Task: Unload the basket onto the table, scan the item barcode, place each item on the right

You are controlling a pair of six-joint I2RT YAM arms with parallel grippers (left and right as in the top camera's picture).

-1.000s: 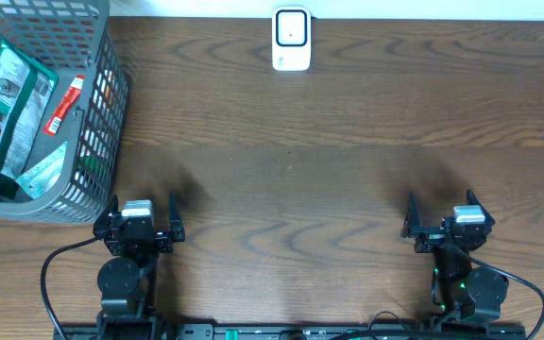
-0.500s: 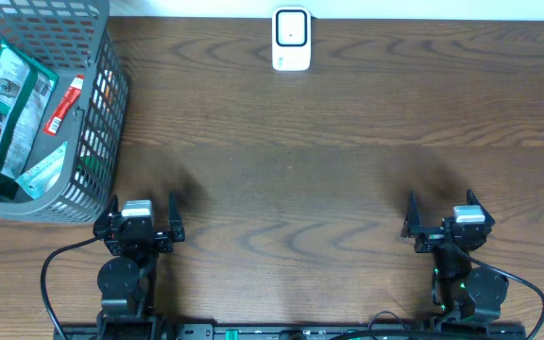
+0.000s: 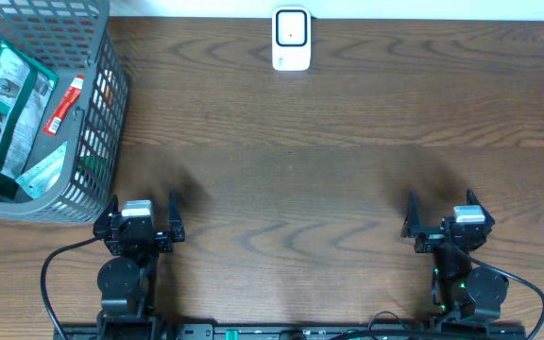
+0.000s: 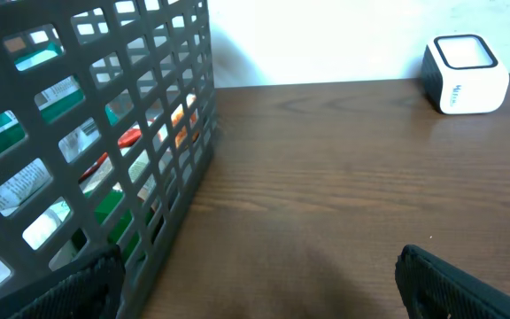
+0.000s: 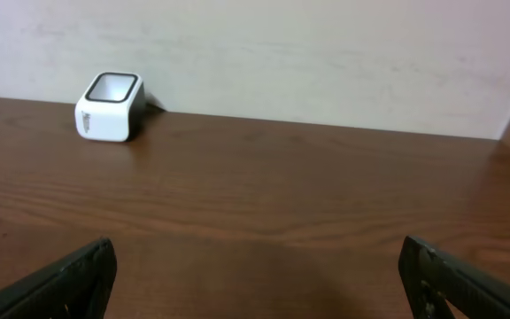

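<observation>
Lower left of the overhead view: left gripper [image 3: 144,210], fingers spread to the full, gripping nothing, touching nothing, poised well above the wood. Lower right of the same view: right gripper [image 3: 440,212], likewise spread wide, empty, clear of every object. In each wrist view, only the two dark fingertips at the bottom corners, with bare wood between them. Underneath, a dark brown wooden table [image 3: 329,170] with strong grain; behind its far edge, a plain pale wall [image 5: 326,53]. At the top centre of the overhead view, against that far edge, a white scanner box [image 3: 291,40] with a dark-rimmed window on top, well apart from both grippers. At the upper left, a grey mesh basket [image 3: 102,113], near the left gripper and just up-frame of it. Inside the basket, the goods to scan: green-and-white packets [image 3: 3,94] lying flat and overlapping, and beside them, toward the basket's right wall, a red-and-white tube [image 3: 64,104]. Through the mesh in the left wrist view, patches of green, red and orange packaging. No barcode legible on any of them.
</observation>
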